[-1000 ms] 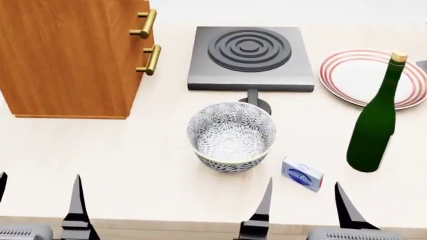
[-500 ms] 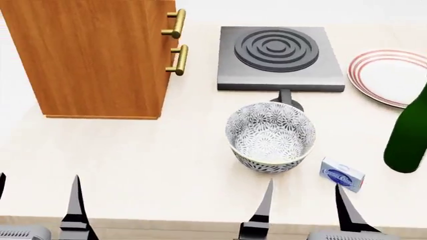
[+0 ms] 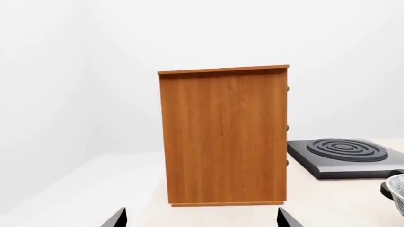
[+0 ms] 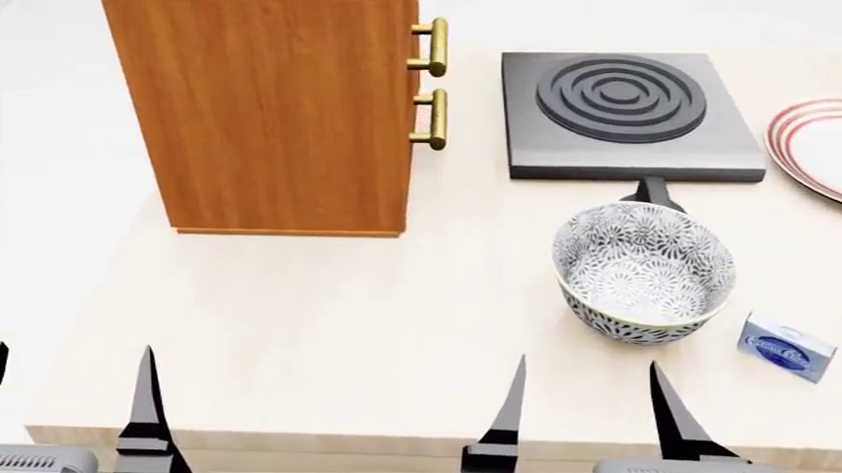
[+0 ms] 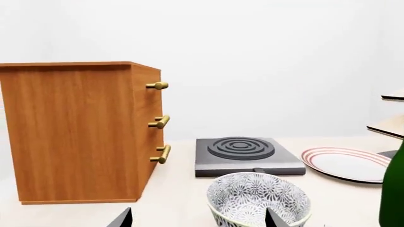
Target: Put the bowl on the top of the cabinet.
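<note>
Nothing of the task looked done in the head view: the bowl (image 4: 645, 272) sat on the counter (image 4: 329, 325) below the hob (image 4: 629, 116), well right of the cabinet (image 4: 270, 113), while the left gripper (image 4: 73, 414) and right gripper (image 4: 586, 419) hung spread and empty at the near edge. Left wrist view showed the cabinet's top bare. Right wrist view put the bowl just ahead of the parted fingers, so grasping, lifting and placing all remained.

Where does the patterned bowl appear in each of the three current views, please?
Head view: bowl right of centre, on the counter in front of the hotplate.
Left wrist view: only its rim, cut by the picture's edge.
Right wrist view: bowl nearest the camera.
Shared landmark: the cabinet.
</note>
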`<state>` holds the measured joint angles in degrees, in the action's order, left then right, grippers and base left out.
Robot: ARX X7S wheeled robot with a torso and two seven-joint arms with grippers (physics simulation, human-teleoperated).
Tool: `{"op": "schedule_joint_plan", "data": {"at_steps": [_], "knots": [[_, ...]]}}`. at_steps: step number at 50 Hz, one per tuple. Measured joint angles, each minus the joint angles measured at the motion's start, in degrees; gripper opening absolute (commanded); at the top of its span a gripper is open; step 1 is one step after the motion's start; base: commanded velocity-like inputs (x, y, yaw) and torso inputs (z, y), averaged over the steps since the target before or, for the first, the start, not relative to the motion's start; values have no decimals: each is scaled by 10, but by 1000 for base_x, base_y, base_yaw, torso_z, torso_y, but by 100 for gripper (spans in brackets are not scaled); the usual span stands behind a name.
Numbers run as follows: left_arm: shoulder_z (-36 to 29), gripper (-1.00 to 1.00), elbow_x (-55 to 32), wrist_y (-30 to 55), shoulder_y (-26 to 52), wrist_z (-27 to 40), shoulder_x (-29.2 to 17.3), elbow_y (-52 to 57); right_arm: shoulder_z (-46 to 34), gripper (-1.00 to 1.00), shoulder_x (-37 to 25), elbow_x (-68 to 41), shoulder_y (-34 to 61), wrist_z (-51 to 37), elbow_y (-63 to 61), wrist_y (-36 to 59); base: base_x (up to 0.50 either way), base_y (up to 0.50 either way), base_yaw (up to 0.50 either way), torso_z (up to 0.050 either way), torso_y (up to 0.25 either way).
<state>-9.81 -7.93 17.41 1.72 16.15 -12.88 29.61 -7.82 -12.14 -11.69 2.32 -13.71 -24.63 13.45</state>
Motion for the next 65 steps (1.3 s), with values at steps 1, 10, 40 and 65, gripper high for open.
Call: {"op": "schedule_joint_plan", "data": {"at_steps": [1, 10, 40, 65], "knots": [[0, 100, 0, 0, 0, 0, 0, 0, -1, 100, -1, 0, 0, 0, 0, 0, 0, 16, 0, 0, 0], [-3, 100, -3, -3, 0, 4, -2, -1, -2, 100, -5, 0, 1, -8, 2, -4, 0, 347, 0, 0, 0], [-8, 100, -10, -6, 0, 14, -12, -1, -21, 100, -12, 15, -2, -32, 2, -3, 120, -5, 0, 0, 0], [-14, 100, -16, -12, 0, 21, -16, -6, -40, 100, -26, 24, -3, -36, 5, -1, 224, -87, 0, 0, 0]]}}
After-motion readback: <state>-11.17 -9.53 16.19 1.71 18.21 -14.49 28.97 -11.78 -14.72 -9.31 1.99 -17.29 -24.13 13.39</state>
